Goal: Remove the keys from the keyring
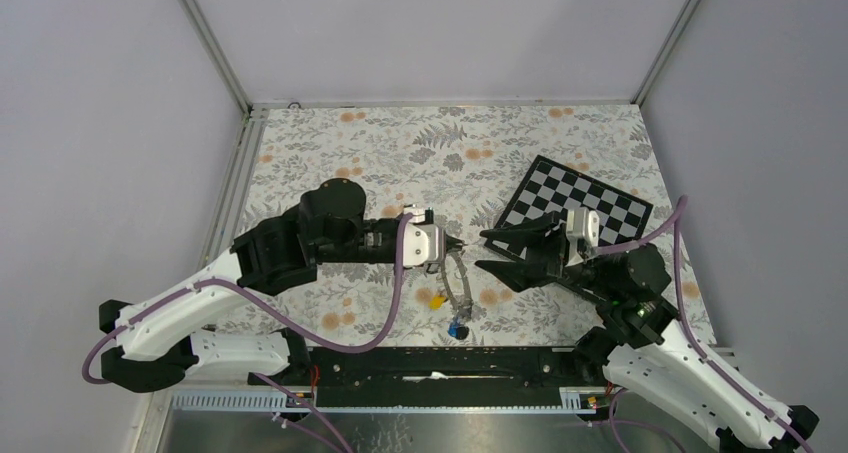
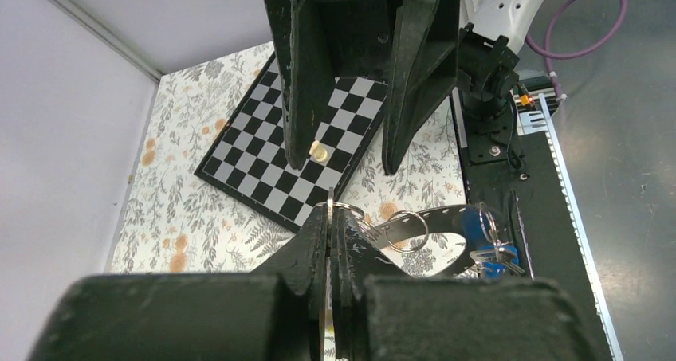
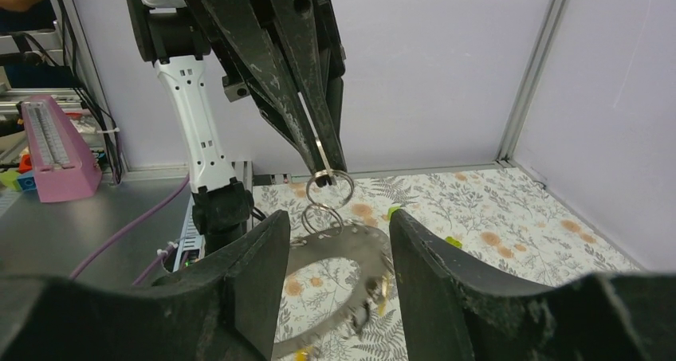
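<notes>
Floral tablecloth (image 1: pixel 400 143), grey walls (image 1: pixel 430 33); left jaws pinch small ring (image 3: pixel 320 175), seemingly on keyring (image 3: pixel 351 241); right jaws wide.

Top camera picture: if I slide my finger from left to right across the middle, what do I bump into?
Left arm's big black joint → keyring → right end effector → right arm's purple cable.

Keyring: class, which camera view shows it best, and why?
The right wrist view: the keyring hangs by small rings from the left gripper, flat band and wide hole both visible. The left wrist view catches only an arc of its band; the top view shows it small and nearly edge-on.
</notes>
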Robot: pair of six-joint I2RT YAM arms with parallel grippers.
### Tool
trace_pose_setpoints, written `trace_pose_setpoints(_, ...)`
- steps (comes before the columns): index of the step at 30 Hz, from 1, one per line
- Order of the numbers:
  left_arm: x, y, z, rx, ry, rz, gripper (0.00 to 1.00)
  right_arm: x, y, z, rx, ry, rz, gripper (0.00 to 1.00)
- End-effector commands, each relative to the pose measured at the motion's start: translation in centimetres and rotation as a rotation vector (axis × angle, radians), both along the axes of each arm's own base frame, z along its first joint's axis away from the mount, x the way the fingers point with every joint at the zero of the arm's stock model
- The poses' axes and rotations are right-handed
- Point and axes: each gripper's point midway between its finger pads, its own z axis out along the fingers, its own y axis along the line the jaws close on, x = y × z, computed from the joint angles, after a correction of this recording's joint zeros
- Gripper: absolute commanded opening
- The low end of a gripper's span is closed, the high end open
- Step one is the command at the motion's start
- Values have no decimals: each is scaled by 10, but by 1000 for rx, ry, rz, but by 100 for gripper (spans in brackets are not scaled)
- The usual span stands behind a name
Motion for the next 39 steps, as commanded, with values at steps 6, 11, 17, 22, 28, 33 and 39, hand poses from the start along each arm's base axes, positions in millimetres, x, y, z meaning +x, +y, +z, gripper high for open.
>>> trace_pose_setpoints(6, -16, 1, 63, -181, -69, -87, 0, -3, 10, -5, -16, -74, 65, 56)
trace_pose_setpoints(11, -17, -1, 64, -185, -68, -97, 0, -1, 14, -11, -33, -72, 70, 55)
trace_pose_setpoints(17, -17, -4, 62, -181, -64, -102, 0, -7, 16, -11, -12, -47, 113, 54)
trace_pose_setpoints(22, -19, -5, 61, -179, -59, -116, 0, -8, 17, -7, 5, -40, 124, 51)
trace_pose_setpoints(28, -21, -5, 60, -178, -54, -122, 0, -8, 18, -5, 10, -37, 131, 48)
trace_pose_setpoints(33, -22, -4, 61, -179, -51, -128, 0, -9, 20, -6, 12, -20, 146, 39)
trace_pose_setpoints(39, -21, -2, 62, -184, -56, -120, 0, -10, 20, -7, 6, -5, 153, 26)
